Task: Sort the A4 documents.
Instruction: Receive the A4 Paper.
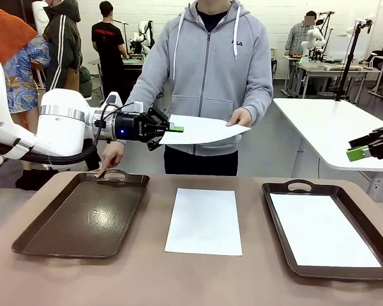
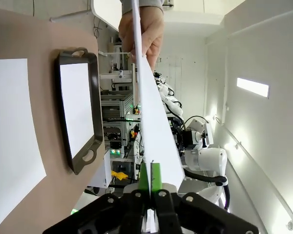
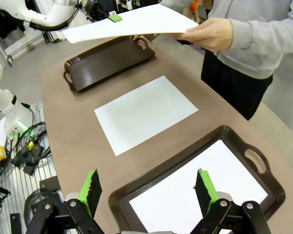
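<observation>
A white A4 document (image 1: 204,129) hangs in the air over the table's far side. My left gripper (image 1: 173,130) is shut on its left edge, while a person's hand (image 1: 241,117) holds its right edge. In the left wrist view the sheet (image 2: 155,122) runs edge-on from my green pads (image 2: 156,176) up to the hand (image 2: 144,29). A second document (image 1: 204,220) lies flat mid-table. Another document (image 1: 322,231) lies in the right tray (image 1: 299,185). My right gripper (image 1: 359,153) hovers open at the right, above that tray (image 3: 166,165) and its sheet (image 3: 185,195).
The empty dark brown left tray (image 1: 83,213) sits on the table's left; the person's other hand (image 1: 108,167) touches its far handle. The person stands at the far edge. A white table (image 1: 325,121) stands behind on the right.
</observation>
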Available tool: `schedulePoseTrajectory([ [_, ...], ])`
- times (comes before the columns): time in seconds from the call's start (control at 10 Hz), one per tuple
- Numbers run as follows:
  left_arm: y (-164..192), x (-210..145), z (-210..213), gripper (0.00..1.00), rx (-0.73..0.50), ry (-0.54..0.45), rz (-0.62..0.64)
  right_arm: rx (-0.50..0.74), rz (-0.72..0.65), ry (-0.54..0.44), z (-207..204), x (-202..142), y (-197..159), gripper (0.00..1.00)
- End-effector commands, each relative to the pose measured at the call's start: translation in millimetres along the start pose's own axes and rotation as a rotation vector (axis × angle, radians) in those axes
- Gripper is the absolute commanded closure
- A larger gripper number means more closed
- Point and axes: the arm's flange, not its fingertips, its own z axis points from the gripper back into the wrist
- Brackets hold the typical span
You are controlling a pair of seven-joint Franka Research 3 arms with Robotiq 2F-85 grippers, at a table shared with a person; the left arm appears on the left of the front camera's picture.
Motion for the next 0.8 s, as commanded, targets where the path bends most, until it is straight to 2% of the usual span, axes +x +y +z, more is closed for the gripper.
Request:
schedulePoseTrajectory([
  [0.0, 2, 0, -4, 1.00, 0.016, -0.006, -0.018, 0.002, -0.001, -0.001, 0, 0, 0, 0.00],
  [0.3, 2, 1, -4, 1.00, 0.011, -0.011, -0.018, 0.002, -0.001, -0.001, 0, 0, 0, 0.00],
  [0.5, -8, -11, 0, 1.00, -0.016, 0.055, -0.027, 0.002, -0.001, -0.001, 0, 0, 0, 0.00],
  [0.6, 0, 0, -1, 1.00, -0.001, 0.003, 0.000, 0.002, -0.001, -0.001, 0, 0, 0, 0.00],
  [0.7, 0, 0, -1, 1.00, -0.001, 0.003, 0.000, 0.002, -0.001, -0.001, 0, 0, 0, 0.00],
])
